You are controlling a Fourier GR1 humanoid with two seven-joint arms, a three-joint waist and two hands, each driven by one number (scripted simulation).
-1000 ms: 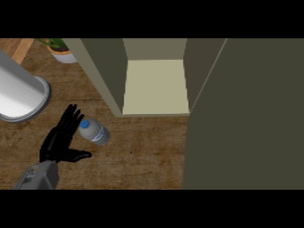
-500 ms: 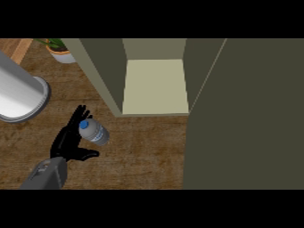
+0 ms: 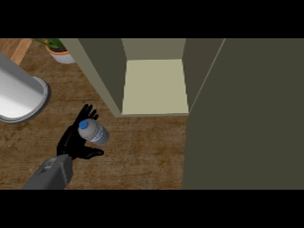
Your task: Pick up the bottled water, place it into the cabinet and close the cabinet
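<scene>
Step in hand was judged to be the grasp. The bottled water (image 3: pixel 93 132) was seen on the wooden counter (image 3: pixel 147 151), against the left hand (image 3: pixel 74 141), fingers straight and spread, not closed. Next, closure and a lift toward the open cabinet (image 3: pixel 154 84) would be required.

A wooden counter (image 3: pixel 141 151) fills the lower left of the view. At about ten o'clock stands a large pale grey cylinder (image 3: pixel 6 91) on a round base. At eleven o'clock, near the top edge, a small potted plant (image 3: pixel 59 50) sits in a white pot.
</scene>
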